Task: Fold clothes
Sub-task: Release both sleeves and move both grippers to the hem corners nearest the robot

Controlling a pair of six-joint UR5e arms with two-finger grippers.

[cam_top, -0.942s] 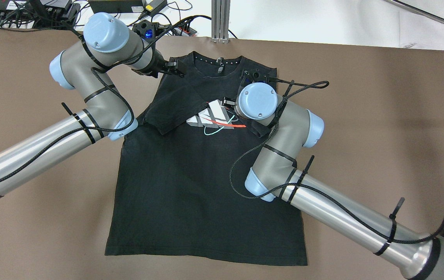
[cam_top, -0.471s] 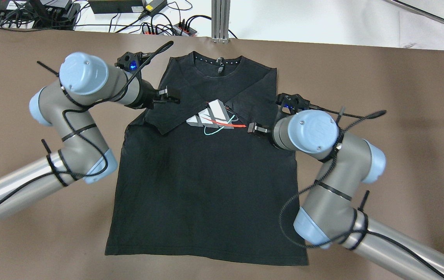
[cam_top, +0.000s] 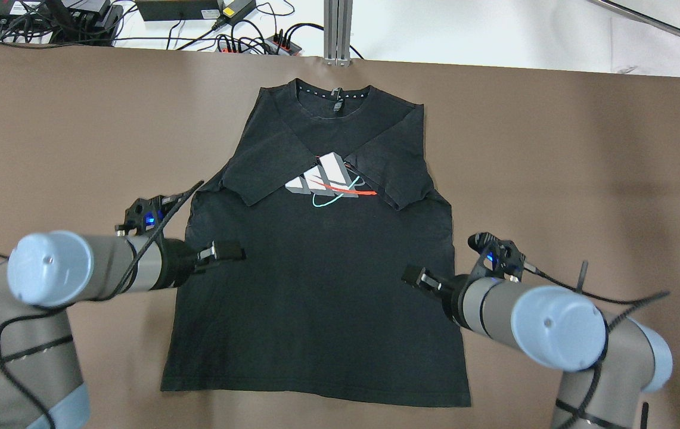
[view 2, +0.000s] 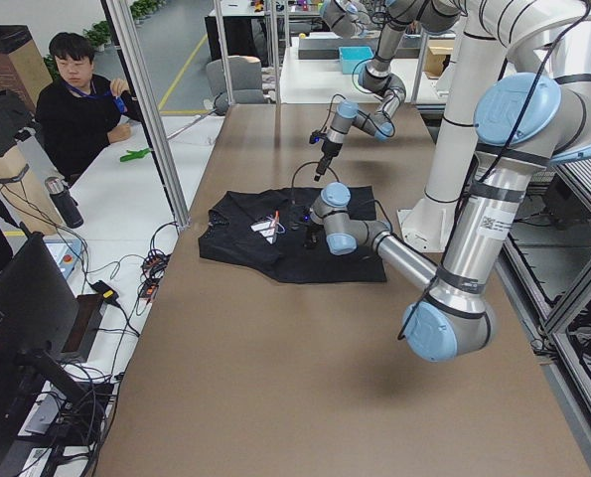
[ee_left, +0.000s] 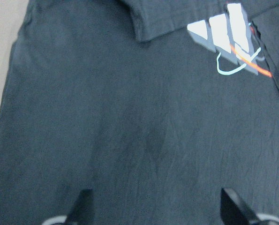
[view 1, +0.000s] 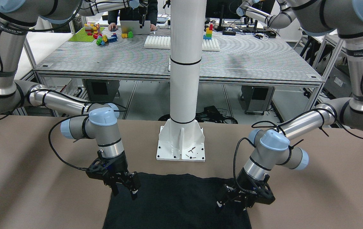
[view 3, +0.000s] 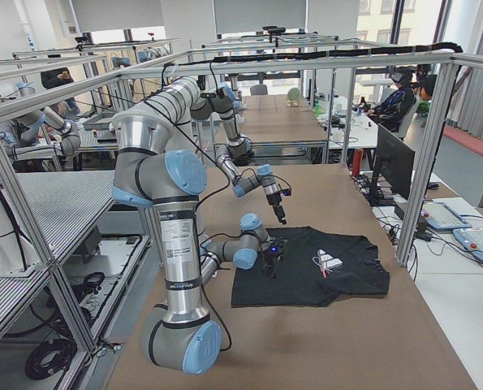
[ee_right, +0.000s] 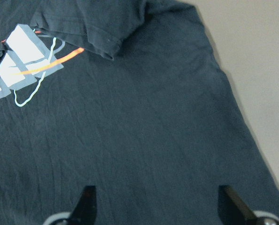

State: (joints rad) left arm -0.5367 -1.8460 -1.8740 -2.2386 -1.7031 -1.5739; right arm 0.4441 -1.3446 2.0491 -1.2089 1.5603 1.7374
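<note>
The broad brown tabletop (cam_top: pixel 584 179) has one thing on it that matters: a black short-sleeved cotton T-shirt (cam_top: pixel 316 322). It lies flat and face up around the middle, collar toward the far edge and bottom hem toward the robot's edge, just short of the white pillar's base plate (view 1: pixel 181 148).

The first part of the job looks done. The shirt's left sleeve (cam_top: pixel 262 173) and right sleeve (cam_top: pixel 390 173) are both turned in over the chest. Their cuffs almost meet at the grey-and-white printed logo with its red and pale-blue strokes (cam_top: pixel 328 182), which shows in the gap between them.

Below that nothing is folded. The body lies at full width and full length, with the hem straight and untouched. I'd judge it well under halfway, with the sides yet to come in and the hem yet to go up toward the collar.

The left gripper (cam_top: pixel 226 252) hovers just inside the shirt's left side, about mid-body, and the right gripper (cam_top: pixel 420 277) mirrors it inside the right side. Both wrist cameras show the jaws spread wide with only flat cloth between them, so neither has hold of anything. The tips aren't touching the fabric.
</note>
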